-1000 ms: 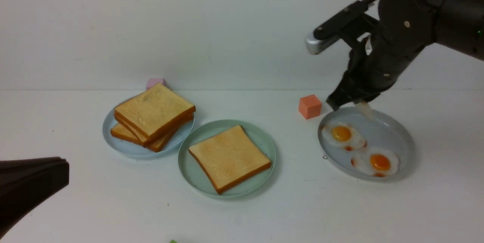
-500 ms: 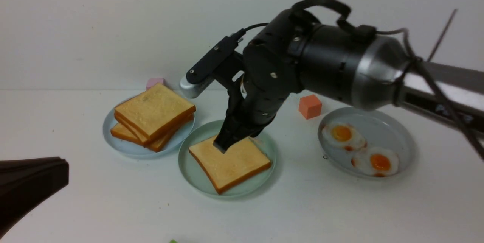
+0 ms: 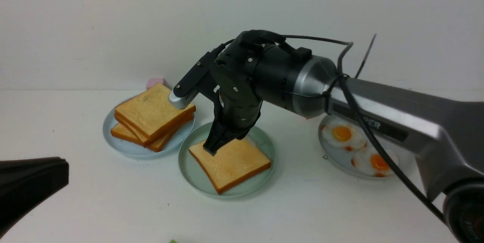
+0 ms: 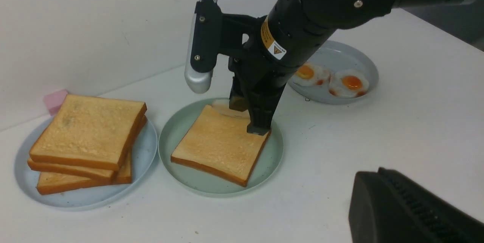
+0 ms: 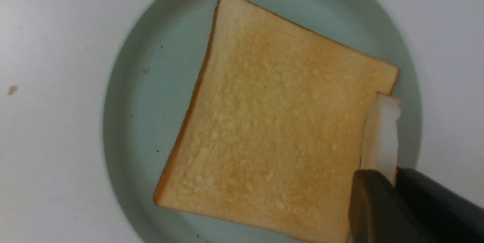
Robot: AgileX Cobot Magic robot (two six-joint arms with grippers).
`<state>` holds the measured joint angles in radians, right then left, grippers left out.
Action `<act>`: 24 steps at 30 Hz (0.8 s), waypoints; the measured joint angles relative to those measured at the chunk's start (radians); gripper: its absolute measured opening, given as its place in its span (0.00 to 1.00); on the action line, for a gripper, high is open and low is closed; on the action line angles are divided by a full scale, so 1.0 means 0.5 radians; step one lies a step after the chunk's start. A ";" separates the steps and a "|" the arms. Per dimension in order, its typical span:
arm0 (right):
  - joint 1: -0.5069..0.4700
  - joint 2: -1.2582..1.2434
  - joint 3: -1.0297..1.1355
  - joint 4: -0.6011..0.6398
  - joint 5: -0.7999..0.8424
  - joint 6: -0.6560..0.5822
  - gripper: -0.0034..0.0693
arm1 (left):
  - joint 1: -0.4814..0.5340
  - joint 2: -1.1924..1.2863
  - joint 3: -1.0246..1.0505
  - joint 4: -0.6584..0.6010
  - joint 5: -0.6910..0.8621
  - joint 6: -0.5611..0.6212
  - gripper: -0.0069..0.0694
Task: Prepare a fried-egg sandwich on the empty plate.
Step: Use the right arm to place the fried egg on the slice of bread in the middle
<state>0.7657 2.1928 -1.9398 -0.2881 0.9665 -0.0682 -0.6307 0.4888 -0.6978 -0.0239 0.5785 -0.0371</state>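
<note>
Toast slice (image 3: 236, 165), square and golden with a darker crust, lies flat in the middle of the mint-green plate (image 3: 193, 175), which sits near the centre of the bench (image 3: 94, 212). Nothing lies on the slice, so the sandwich is not yet built.

The right arm reaches across from three o'clock, and the right tool (image 3: 211, 150) points down over the slice's far-left edge, at about ten o'clock from the plate's middle. Its jaws are clamped on a white flat piece (image 5: 380, 133), seen edge-on in the right wrist view. The piece sticks out past the fingertips over a corner of the toast. No yolk shows on it from any view. I cannot tell whether the piece or the fingertips touch the toast or hang just above it.

At ten o'clock from the mint-green plate, just beside it, a pale blue plate (image 3: 124, 146) carries a stack of toast (image 3: 153, 116), its slices slightly fanned. A pink block (image 3: 155, 82) stands at twelve o'clock from that plate, close to the wall.

At three o'clock, well apart, a grey plate (image 3: 332, 156) holds two fried eggs (image 3: 342, 134) side by side, partly hidden by the arm.

The left tool (image 3: 34, 182) hangs well above the bench at eight o'clock with its jaws together, holding nothing.
</note>
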 joint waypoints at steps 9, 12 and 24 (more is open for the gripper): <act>0.002 0.032 -0.005 0.002 -0.012 0.007 0.15 | 0.000 0.000 0.000 0.000 0.002 0.000 0.08; 0.002 0.032 -0.005 0.025 -0.024 0.013 0.18 | 0.000 0.000 0.000 -0.002 0.002 0.000 0.09; 0.003 0.032 -0.005 0.145 -0.171 0.196 0.76 | 0.000 0.000 0.000 -0.062 0.049 0.000 0.09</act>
<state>0.7674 2.2090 -1.9424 -0.2155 0.8809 0.0298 -0.6307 0.4888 -0.6978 -0.0548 0.6028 -0.0371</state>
